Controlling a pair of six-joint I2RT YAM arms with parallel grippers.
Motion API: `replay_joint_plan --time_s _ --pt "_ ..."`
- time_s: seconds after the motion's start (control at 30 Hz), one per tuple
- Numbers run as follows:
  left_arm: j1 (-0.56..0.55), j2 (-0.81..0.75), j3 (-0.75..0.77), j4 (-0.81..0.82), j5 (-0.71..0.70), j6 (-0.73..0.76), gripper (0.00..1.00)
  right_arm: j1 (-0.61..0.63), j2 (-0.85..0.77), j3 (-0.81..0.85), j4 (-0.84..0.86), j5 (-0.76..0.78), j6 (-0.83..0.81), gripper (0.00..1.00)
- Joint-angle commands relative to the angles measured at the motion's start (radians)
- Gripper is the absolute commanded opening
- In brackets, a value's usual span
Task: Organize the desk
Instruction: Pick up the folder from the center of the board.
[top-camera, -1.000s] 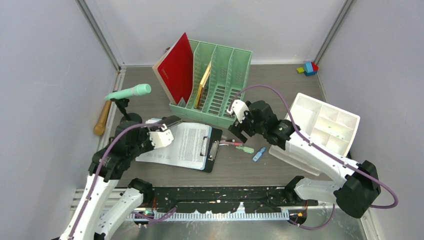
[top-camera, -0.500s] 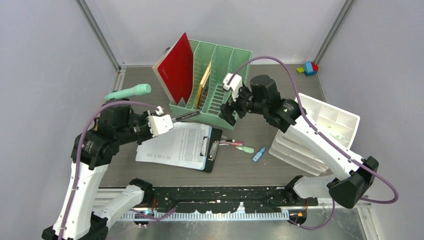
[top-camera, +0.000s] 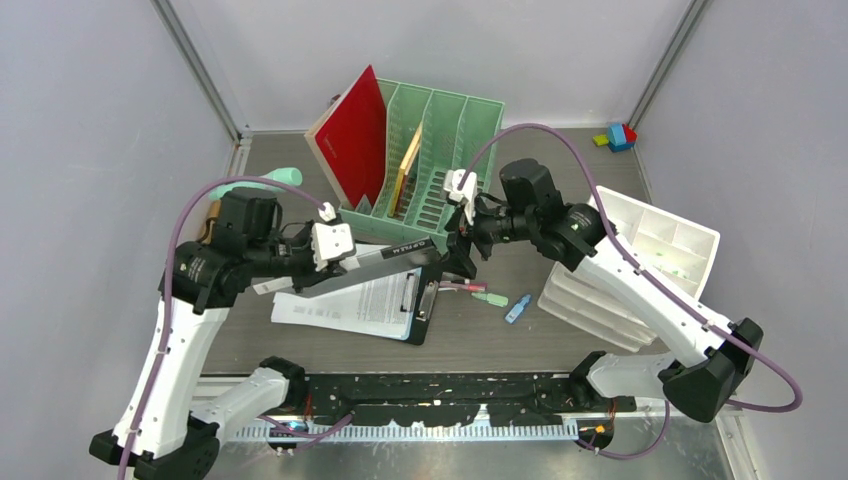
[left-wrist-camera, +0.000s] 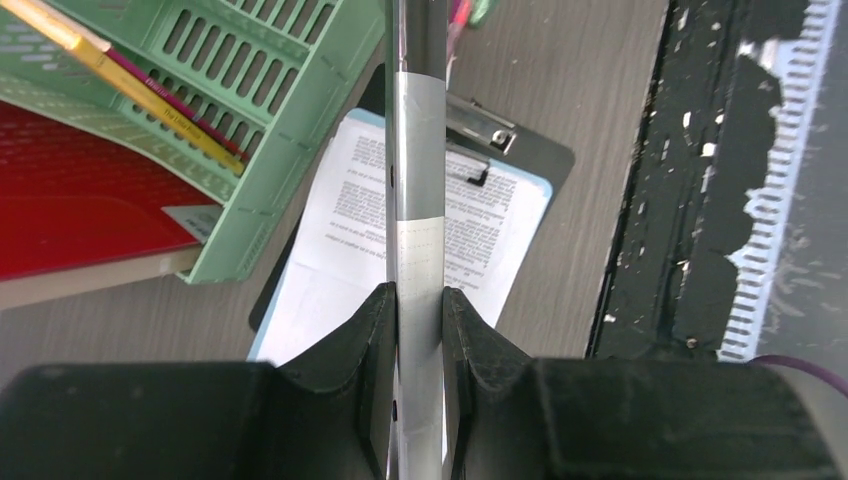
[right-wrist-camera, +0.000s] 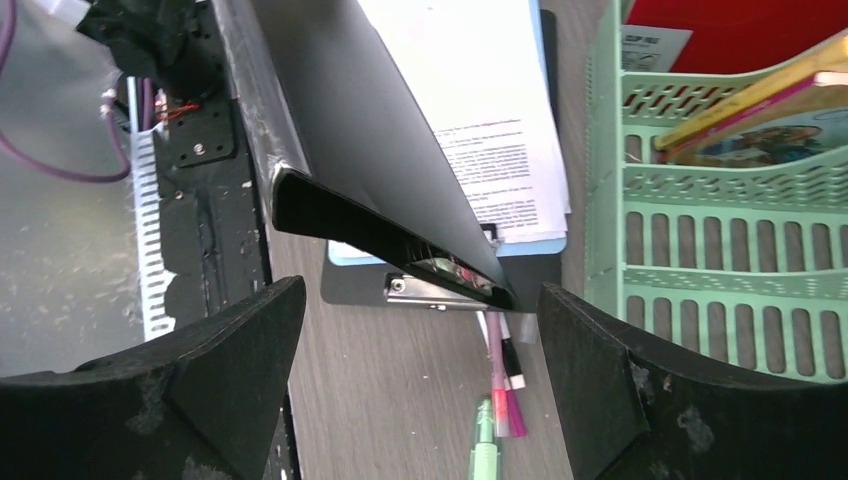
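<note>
The desk (top-camera: 560, 170) is a grey-brown wood-grain top. My left gripper (top-camera: 335, 255) is shut on a thin black folder (top-camera: 385, 265) and holds it in the air, slanted over the clipboard (top-camera: 425, 300). In the left wrist view the folder (left-wrist-camera: 420, 180) shows edge-on as a grey strip, pinched between both fingers of that gripper (left-wrist-camera: 420, 300). My right gripper (top-camera: 462, 250) stands wide open at the folder's right end. In the right wrist view the folder's (right-wrist-camera: 370, 150) corner lies between the fingertips of my right gripper (right-wrist-camera: 420, 290), touching neither.
A mint-green file rack (top-camera: 440, 160) with a red book (top-camera: 355, 140) stands behind. Pens (top-camera: 480, 293) and a blue marker (top-camera: 517, 308) lie right of the clipboard. A white drawer unit (top-camera: 640, 260) sits right. A mint microphone (top-camera: 280, 177), a wooden handle (top-camera: 208, 225) and toy blocks (top-camera: 617, 137) lie near the walls.
The left arm has risen and brought the folder up over the clipboard, reaching to the right. The right gripper rose to the folder's right end, staying open.
</note>
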Motion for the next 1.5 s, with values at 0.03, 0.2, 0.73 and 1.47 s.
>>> replay_joint_plan --time_s 0.03,0.2,0.73,1.47 --pt "0.000 -0.021 -0.010 0.071 0.144 -0.057 0.00 0.016 -0.047 -0.033 0.014 -0.082 -0.023 0.92" --pt "0.001 -0.039 -0.063 0.106 0.184 -0.095 0.00 0.027 -0.031 -0.060 0.072 -0.110 -0.003 0.91" --pt "0.001 -0.026 -0.151 0.245 0.245 -0.206 0.00 0.041 -0.028 -0.101 0.148 -0.156 0.086 0.23" --pt "-0.148 0.248 0.091 0.167 -0.028 -0.136 0.96 0.031 -0.037 -0.091 0.172 -0.123 0.129 0.00"
